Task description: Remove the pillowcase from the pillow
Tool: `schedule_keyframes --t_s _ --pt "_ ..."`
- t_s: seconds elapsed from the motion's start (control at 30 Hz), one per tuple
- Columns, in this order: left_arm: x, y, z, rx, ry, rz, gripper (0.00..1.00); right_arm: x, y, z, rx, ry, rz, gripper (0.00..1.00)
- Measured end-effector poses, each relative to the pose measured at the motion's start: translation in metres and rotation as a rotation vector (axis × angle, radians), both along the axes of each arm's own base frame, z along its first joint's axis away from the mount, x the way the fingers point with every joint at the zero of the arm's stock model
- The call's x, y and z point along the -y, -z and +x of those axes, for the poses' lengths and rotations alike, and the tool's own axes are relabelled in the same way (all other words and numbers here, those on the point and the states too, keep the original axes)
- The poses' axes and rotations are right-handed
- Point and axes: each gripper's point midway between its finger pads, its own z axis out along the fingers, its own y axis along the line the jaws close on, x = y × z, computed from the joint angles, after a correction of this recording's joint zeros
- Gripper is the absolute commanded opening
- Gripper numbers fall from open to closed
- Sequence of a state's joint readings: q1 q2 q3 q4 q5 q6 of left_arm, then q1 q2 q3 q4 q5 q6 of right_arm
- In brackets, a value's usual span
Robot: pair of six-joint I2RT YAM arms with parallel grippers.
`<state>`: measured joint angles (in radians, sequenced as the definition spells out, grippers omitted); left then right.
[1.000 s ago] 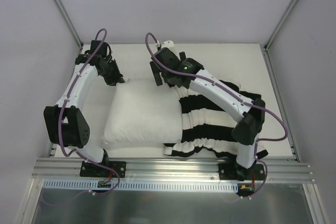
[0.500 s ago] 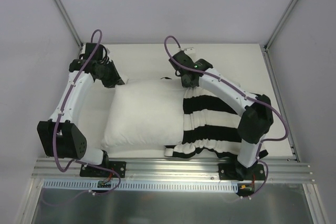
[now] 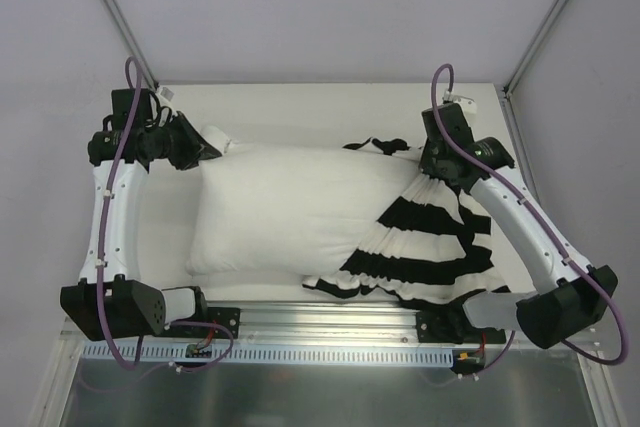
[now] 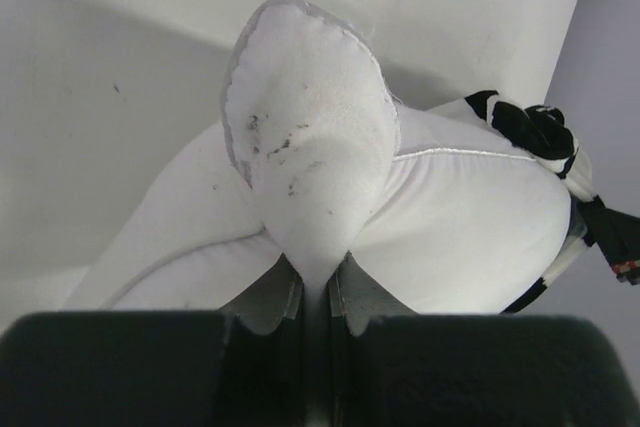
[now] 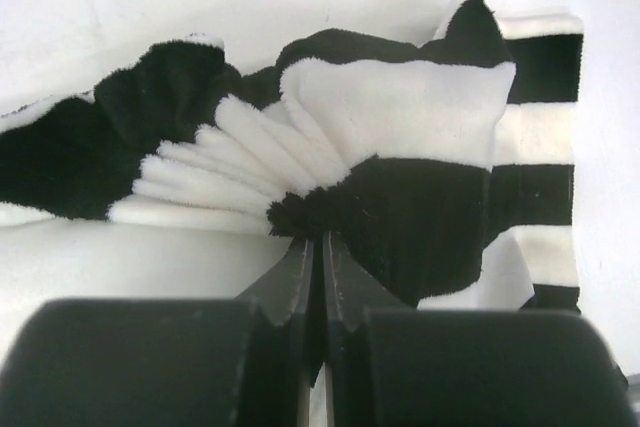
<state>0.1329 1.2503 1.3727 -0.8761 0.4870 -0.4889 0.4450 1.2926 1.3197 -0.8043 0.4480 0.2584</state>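
Observation:
The white pillow (image 3: 285, 207) lies lengthwise across the table, its left two thirds bare. My left gripper (image 3: 205, 144) is shut on the pillow's far left corner (image 4: 310, 137), and that corner's cloth is pinched between the fingers (image 4: 280, 297). The black-and-white striped pillowcase (image 3: 430, 247) is bunched over the pillow's right end. My right gripper (image 3: 426, 169) is shut on a gathered fold of the pillowcase (image 5: 400, 117) at its far edge, and pleats fan out from the fingertips (image 5: 300, 267). A piece of the pillowcase (image 4: 530, 127) shows beyond the pillow in the left wrist view.
The white table (image 3: 300, 107) is walled at the back and both sides, with slanted frame posts (image 3: 115, 17) at the back corners. A metal rail (image 3: 330, 325) carrying both arm bases runs along the near edge. The right arm's elbow (image 3: 555, 312) hangs over the near right corner.
The right gripper shut on the pillowcase and moved right, dragging it toward the pillow's right end. The left gripper pulled the pillow corner left. More white pillow is bare now.

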Motion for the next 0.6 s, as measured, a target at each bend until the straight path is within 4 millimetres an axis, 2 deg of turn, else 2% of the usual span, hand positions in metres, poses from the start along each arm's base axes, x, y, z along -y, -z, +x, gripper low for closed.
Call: schedule_keyframes --t_s 0.2,0.23,0.27,0.3,0.33,0.37,0.43,0.53,0.6 --pt "-0.008 -0.033 0.01 0.067 -0.067 -0.012 0.0 -0.013 -0.02 0.009 0.022 -0.035 0.03 0.01" --pt "-0.011 -0.038 0.011 0.077 -0.083 -0.012 0.0 -0.018 -0.023 0.013 0.022 -0.048 0.036 0.07" --pt "-0.016 -0.042 0.013 0.085 -0.105 -0.015 0.0 -0.023 -0.025 0.017 0.02 -0.065 0.042 0.19" --pt "-0.022 -0.045 0.015 0.089 -0.126 -0.017 0.0 -0.029 -0.027 0.022 0.014 -0.086 0.044 0.52" --pt "-0.03 -0.047 0.018 0.091 -0.151 -0.018 0.0 -0.033 -0.029 0.026 0.012 -0.099 0.047 0.66" --pt "-0.039 -0.048 0.021 0.089 -0.181 -0.017 0.0 -0.037 -0.03 0.03 0.004 -0.121 0.04 0.75" --pt "-0.058 -0.045 0.028 0.075 -0.237 -0.014 0.0 -0.043 -0.03 0.035 -0.009 -0.151 0.029 0.89" --pt "-0.082 -0.033 0.036 0.033 -0.306 -0.01 0.0 -0.04 -0.024 0.03 -0.03 -0.171 0.019 0.92" --pt "-0.096 -0.021 0.041 -0.003 -0.347 -0.003 0.0 -0.025 -0.02 0.02 -0.04 -0.149 0.022 0.95"
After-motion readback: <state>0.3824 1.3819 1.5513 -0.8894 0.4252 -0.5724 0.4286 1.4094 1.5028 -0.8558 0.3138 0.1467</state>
